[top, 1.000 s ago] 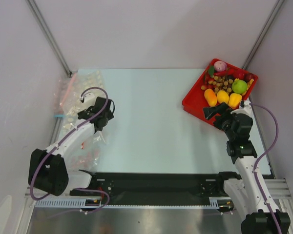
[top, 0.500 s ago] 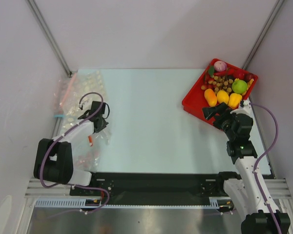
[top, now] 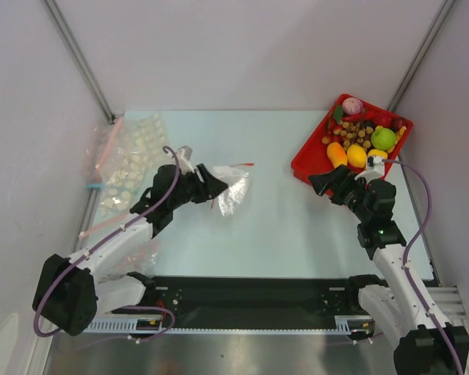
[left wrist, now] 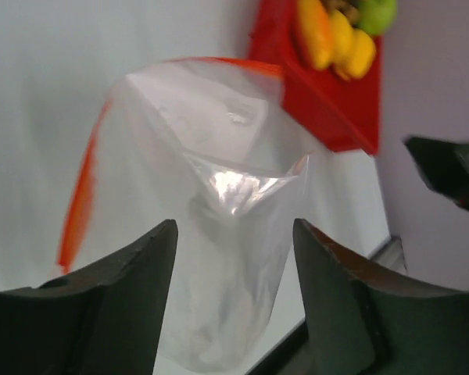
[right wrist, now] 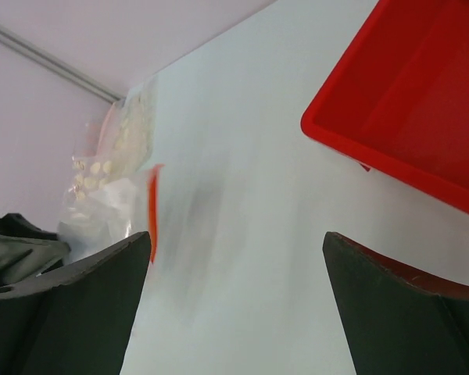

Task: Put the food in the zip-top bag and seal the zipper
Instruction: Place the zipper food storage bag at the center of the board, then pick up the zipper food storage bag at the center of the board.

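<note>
zip-top bag (left wrist: 211, 156) between parted left fingers (left wrist: 121, 305)

The jaws stand wide apart at 7 and 5 o'clock, with white tabletop (right wrist: 250, 156) between them. A red tray (right wrist: 422, 101) fills 2 o'clock. Toward 9 o'clock is the clear zip-top bag (right wrist: 109, 205) (blurred), its red-orange zipper (right wrist: 152, 207) showing. White-dotted bags (right wrist: 129, 129) lie at 10 o'clock.

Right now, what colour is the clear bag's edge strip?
Red-orange; the zipper shows best in the left wrist view.
</note>
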Action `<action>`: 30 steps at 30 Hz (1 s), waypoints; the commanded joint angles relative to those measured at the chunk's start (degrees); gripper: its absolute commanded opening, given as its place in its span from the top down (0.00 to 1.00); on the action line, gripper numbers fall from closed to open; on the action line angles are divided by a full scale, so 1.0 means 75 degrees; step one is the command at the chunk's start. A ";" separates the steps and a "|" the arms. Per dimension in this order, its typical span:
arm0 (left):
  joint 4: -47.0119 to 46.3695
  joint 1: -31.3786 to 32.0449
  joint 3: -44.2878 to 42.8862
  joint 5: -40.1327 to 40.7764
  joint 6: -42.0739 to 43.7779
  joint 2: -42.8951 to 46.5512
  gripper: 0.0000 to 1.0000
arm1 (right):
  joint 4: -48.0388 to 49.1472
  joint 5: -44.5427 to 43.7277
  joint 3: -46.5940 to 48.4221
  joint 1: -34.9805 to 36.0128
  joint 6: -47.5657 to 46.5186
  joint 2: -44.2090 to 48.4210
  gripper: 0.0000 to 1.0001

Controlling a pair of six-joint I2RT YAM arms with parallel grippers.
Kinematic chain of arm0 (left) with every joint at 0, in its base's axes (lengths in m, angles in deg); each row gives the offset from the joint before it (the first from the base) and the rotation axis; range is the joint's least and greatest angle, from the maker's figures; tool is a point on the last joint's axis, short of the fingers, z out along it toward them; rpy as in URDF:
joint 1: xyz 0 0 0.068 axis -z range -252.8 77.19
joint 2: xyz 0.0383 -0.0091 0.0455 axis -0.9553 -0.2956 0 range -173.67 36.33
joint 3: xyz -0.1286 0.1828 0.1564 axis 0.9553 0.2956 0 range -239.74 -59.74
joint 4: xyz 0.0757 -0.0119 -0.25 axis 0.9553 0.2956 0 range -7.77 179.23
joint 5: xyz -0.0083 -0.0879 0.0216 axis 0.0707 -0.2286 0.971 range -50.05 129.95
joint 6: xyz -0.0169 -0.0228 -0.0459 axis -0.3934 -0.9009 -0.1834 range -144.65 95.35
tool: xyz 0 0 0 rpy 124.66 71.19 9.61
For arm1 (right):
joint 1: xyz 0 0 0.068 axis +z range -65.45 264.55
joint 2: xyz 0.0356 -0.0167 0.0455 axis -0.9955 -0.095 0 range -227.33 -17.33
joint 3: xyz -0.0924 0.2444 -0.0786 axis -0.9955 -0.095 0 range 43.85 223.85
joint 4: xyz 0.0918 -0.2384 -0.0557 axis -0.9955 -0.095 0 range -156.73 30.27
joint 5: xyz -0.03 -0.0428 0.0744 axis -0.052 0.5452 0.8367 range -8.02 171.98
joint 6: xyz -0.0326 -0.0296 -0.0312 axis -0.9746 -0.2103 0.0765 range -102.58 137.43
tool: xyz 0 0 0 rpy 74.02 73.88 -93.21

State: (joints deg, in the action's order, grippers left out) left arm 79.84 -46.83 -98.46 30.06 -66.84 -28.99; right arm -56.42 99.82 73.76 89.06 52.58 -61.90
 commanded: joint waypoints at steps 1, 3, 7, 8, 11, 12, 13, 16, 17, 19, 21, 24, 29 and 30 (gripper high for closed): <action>-0.1731 0.0426 -0.0063 -0.1985 -0.0046 -0.0185 0.28 | 0.0519 0.0199 0.0078 0.0311 -0.0374 -0.0091 0.00; -0.2035 0.0509 0.0006 -0.2254 0.0059 -0.0325 0.20 | 0.0694 0.0339 0.0078 0.0475 -0.0538 -0.0243 0.00; -0.2118 0.0509 0.0217 -0.2151 0.0691 -0.0584 0.00 | 0.0731 0.0129 0.0335 0.1410 -0.0960 -0.0758 0.00; -0.2060 0.0509 0.0264 -0.2080 0.0774 -0.0572 0.00 | 0.0661 -0.0057 0.0417 0.1576 -0.1054 -0.1061 0.01; -0.1221 0.0544 -0.0016 -0.1556 0.1369 -0.0315 0.00 | 0.0543 -0.0257 0.0699 0.2091 -0.1289 -0.1612 0.05; -0.1019 0.0591 -0.0040 -0.1146 0.1488 -0.0175 0.00 | 0.0531 -0.0316 0.0734 0.2210 -0.1347 -0.1743 0.06; -0.0854 0.0661 -0.0006 -0.0806 0.1559 -0.0011 0.00 | 0.0520 -0.0352 0.0769 0.2304 -0.1394 -0.1837 0.06; -0.0677 0.0673 0.0194 -0.0229 0.1653 0.0400 0.00 | 0.0379 -0.0469 0.0968 0.2503 -0.1453 -0.2212 0.07; -0.0538 0.0673 0.0205 -0.0112 0.1665 0.0505 0.00 | 0.0251 -0.0516 0.1085 0.2550 -0.1546 -0.2282 0.06; -0.0385 0.0685 0.0182 0.0250 0.1688 0.0553 0.00 | 0.0180 -0.0598 0.1156 0.2737 -0.1617 -0.2388 0.05; -0.0197 0.0673 0.0147 0.0462 0.1688 0.0600 0.00 | 0.0098 -0.0820 0.1238 0.3029 -0.1851 -0.2400 0.00; -0.0033 0.0673 0.0147 0.0720 0.1630 0.0658 0.00 | -0.0159 -0.1206 0.1506 0.3637 -0.2353 -0.2482 0.00; 0.0248 0.0661 0.0287 0.1704 0.1338 0.1126 0.00 | -0.0662 -0.2774 0.1976 0.5290 -0.3584 -0.2681 0.01; 0.0260 0.0650 0.0299 0.1879 0.1279 0.1208 0.00 | -0.0711 -0.3138 0.2151 0.5594 -0.4096 -0.2751 0.02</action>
State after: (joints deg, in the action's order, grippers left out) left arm 81.33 -42.06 -96.80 37.75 -56.18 -23.26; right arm -59.57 86.03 85.52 125.09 31.82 -81.57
